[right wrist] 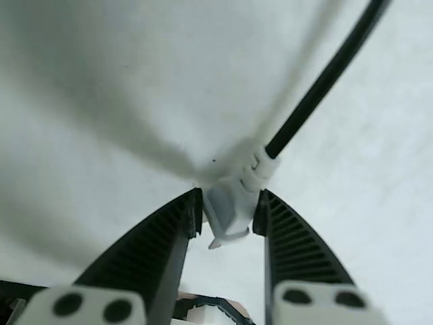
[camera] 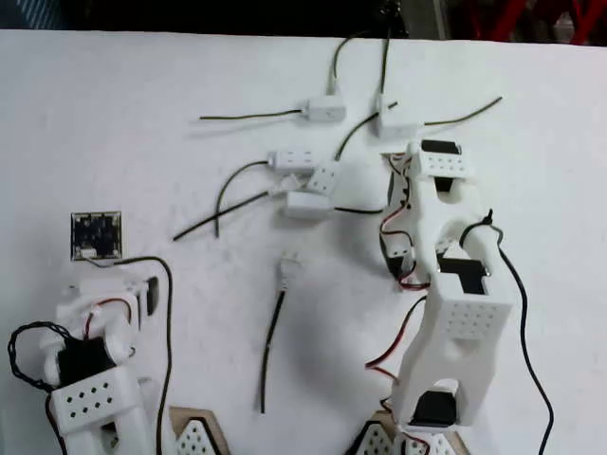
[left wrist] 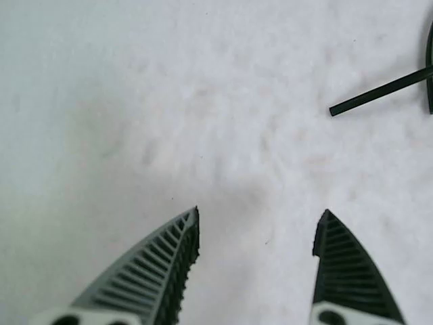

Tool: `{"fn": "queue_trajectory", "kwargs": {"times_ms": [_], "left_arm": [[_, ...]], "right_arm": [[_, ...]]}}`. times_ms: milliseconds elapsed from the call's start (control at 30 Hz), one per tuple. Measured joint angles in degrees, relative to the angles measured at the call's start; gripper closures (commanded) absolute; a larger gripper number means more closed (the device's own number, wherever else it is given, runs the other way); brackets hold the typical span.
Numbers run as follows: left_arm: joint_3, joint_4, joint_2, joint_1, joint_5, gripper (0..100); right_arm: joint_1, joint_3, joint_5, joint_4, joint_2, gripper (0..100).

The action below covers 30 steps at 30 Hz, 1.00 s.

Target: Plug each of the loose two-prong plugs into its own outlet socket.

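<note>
Right claw clamped on white plug, black cord trailing off. Left claw spread wide above white table, cord end near.

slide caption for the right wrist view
Right gripper closed on a grey plug, black cord trailing over the white table.

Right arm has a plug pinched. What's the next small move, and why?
Probably lift the plug slightly off the table, with the right gripper shut, so it can swing toward the socket block. The fingers pinch the plug's body and its cord trails away. The wrist view has bare table around it, with no socket lined up yet.
</note>
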<state>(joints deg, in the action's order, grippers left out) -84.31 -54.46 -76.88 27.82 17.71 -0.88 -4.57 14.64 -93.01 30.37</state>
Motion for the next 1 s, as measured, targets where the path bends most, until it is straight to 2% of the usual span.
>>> {"fn": "queue_trajectory", "kwargs": {"times_ms": [167,400,700,900,1000], "left_arm": [[0.0,0.0,0.0,0.0,0.0,73],[0.0,0.0,0.0,0.0,0.0,73],[0.0,0.0,0.0,0.0,0.0,73],[0.0,0.0,0.0,0.0,0.0,73],[0.0,0.0,0.0,0.0,0.0,73]], "right_arm": [[0.0,0.0,-1.6,0.0,0.1,95.6],[0.4,-3.5,-1.8,-0.1,0.1,92.0],[0.4,-3.7,-5.9,-0.6,0.1,88.9],[0.5,-3.7,-6.1,-0.6,0.1,89.5],[0.5,-3.7,-6.1,-0.6,0.1,96.0]]}}
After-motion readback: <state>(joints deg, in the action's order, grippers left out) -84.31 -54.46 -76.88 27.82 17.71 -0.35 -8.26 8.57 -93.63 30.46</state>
